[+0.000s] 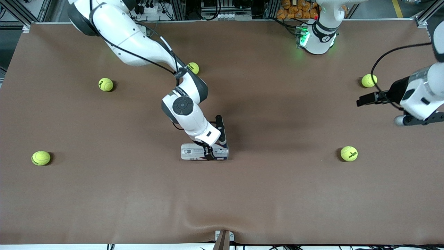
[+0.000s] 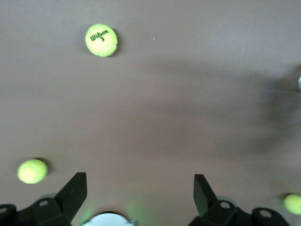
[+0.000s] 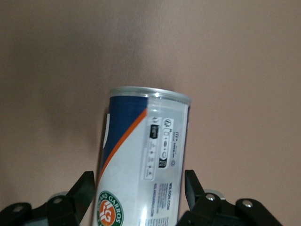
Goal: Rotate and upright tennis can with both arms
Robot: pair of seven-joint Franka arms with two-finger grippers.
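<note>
**Can on its side, right tool straddling it**

Low in the front frame among the loose things, the tennis can [image 1: 199, 152] lies on its side at the middle of the brown bench [image 1: 277, 194], long axis running toward the two arms' ends of the bench. The right tool [image 1: 208, 153] sits down over the can, a finger on each flank. In the right wrist frame the fingers [image 3: 87, 193] stand just off the label rather than pressed into it, though that close view makes contact hard to judge; I read the tool as released or loosely set about the can, not clenched on it.

The left tool [image 2: 140, 193] hangs over the left arm's end of the bench at the right edge of the front frame, jaws spread wide and holding nothing; that arm is moving.

Five tennis balls are scattered well apart from the can, the nearest [image 1: 193, 67] up beside the right arm's forearm.

Risks from here, as I judge them: the can is round and slick, so a loose or off-centre pinch could let it roll or squirt away. Tipping it up by one arm alone could let it topple before the left tool arrives.
</note>
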